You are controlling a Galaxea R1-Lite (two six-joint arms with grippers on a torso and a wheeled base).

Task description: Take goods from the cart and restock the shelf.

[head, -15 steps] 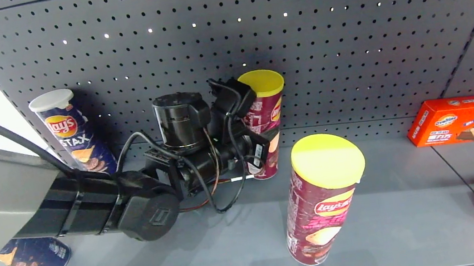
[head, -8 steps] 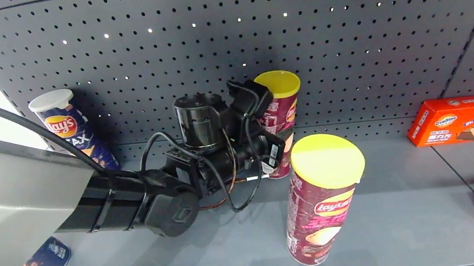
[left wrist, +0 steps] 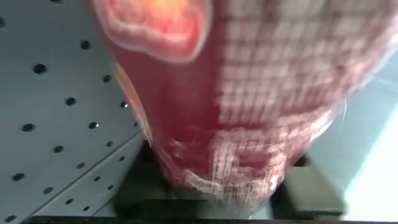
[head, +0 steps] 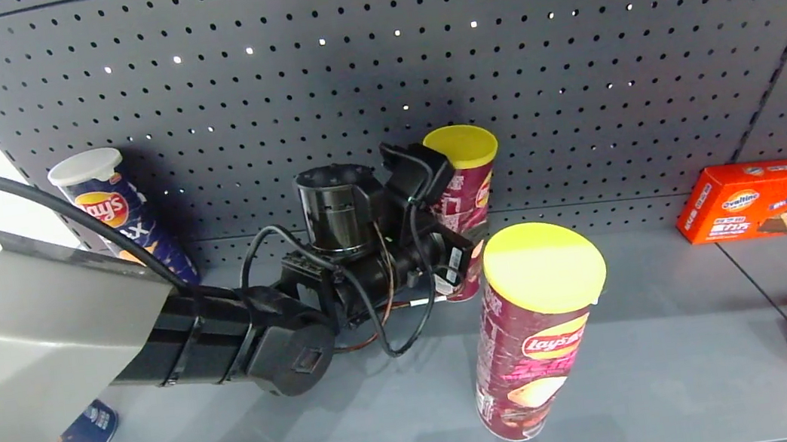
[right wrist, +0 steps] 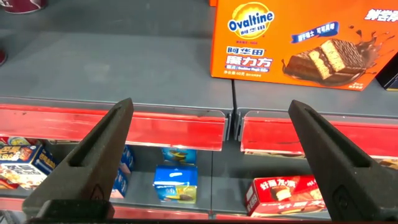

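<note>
Maroon can (head: pixel 470 179) by pegboard (head: pixel 371 49), between opening left jaws; right jaws wide before shelf edge (right wrist: pixel 155 127)

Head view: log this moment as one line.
left gripper: opening around maroon can | place: back of shelf, near pegboard | right gripper: open, empty

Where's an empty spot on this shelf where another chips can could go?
The biggest bare patch of shelf lies between the front chips can and the orange boxes. A smaller one runs along the front edge, between that can and the front blue can. It is crowded at the back, where the left gripper is letting go of the back chips can.
</note>
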